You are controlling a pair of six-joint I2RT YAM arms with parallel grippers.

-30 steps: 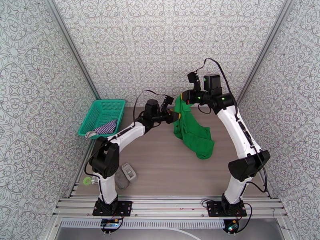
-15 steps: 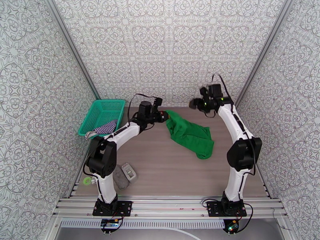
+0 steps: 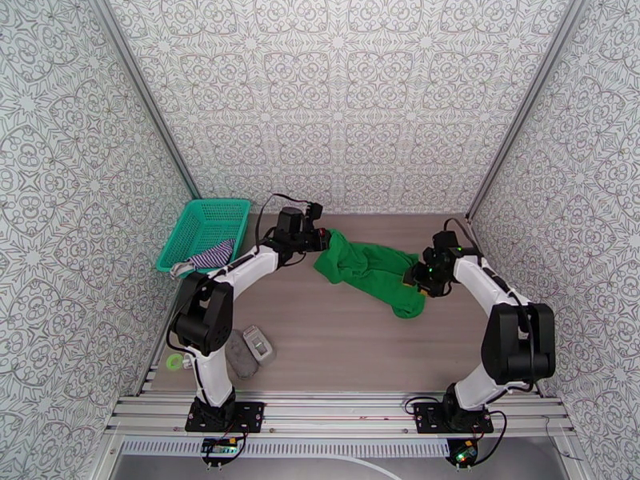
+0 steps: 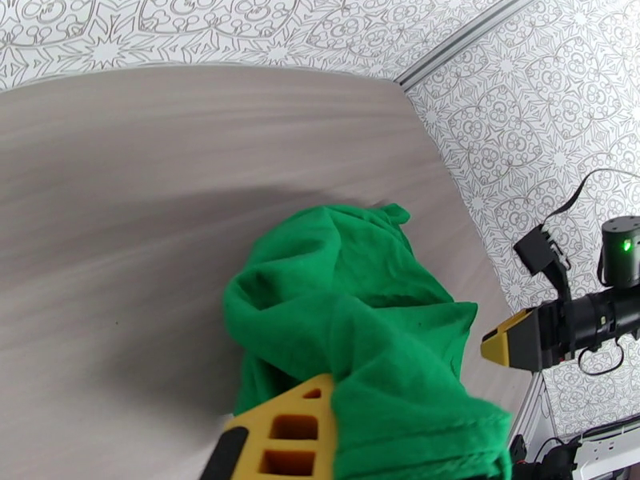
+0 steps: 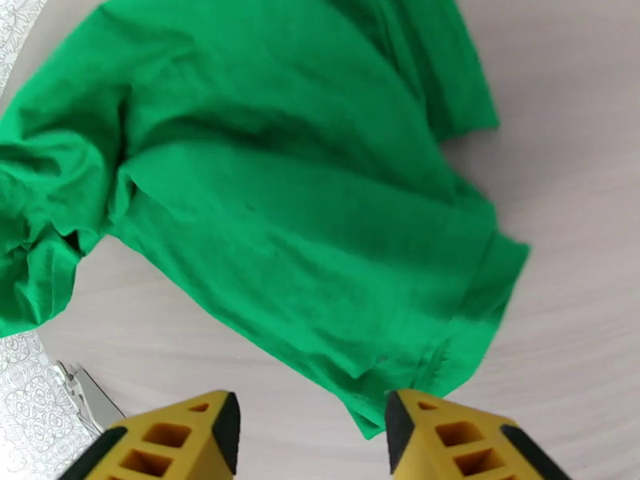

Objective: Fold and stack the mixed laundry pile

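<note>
Soft, light and limp, the bright green cloth shirt (image 3: pixel 370 270) lies crumpled right of the teal plastic mesh basket (image 3: pixel 204 203), its basket-side edge clamped in the left gripper (image 3: pixel 321 234), while the right gripper (image 5: pixel 312 410), jaws apart, hovers at the far hem corner, probably the best pinch point.

3 cams in this setup. The top one sits high, above and behind the arm bases (image 3: pixel 228 414), tilted down over the whole bench (image 3: pixel 336 346) toward the back wall (image 3: pixel 336 114). Left wrist cam is up close, looking low across the bench past the left fingers (image 4: pixel 248 442) toward the right arm (image 4: pixel 584 326). Right wrist cam looks nearly straight down, close, over the right fingers (image 5: pixel 168 442). All 3 catch the green shirt (image 3: pixel 368 270).
</note>
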